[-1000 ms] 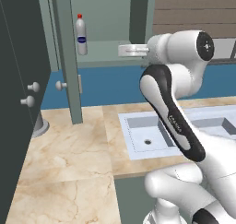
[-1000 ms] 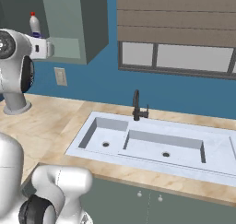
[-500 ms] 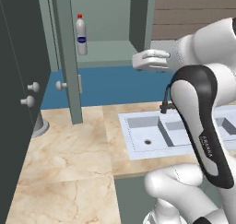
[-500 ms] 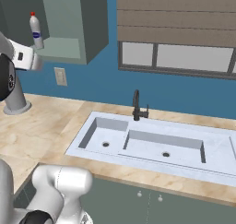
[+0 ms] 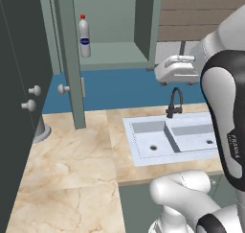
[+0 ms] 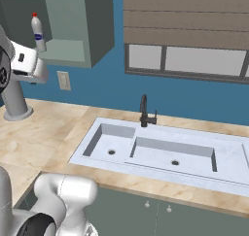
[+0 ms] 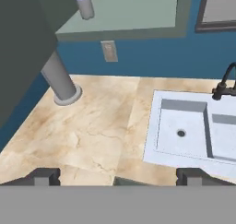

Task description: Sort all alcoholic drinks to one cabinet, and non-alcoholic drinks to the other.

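A non-alcoholic drink, the white plastic bottle (image 5: 84, 36) with a red cap and blue label, stands upright on the shelf of the open wall cabinet (image 5: 119, 52). The same bottle (image 6: 38, 32) shows in the right base view, and its lower part (image 7: 84, 2) at the top of the hand view. My gripper (image 7: 118, 177) is open with nothing between its fingertips (image 7: 44, 176). It hangs over the marble counter (image 7: 101, 121), well away from the bottle. My white hand (image 5: 176, 70) is in front of the cabinet, well to the left of the faucet. The alcoholic drinks are out of view.
A white sink (image 5: 167, 141) with a black faucet (image 5: 174, 102) is set in the counter on the right. The open cabinet door (image 5: 69, 59) juts out over the counter. A grey pillar base (image 7: 62, 80) and a wall outlet (image 7: 109, 51) are beneath the cabinet.
My hand has drawn back from the cabinet shelf, moving down, still well to the left of the faucet. The gripper stays open and empty. The white bottle has not moved on the shelf.
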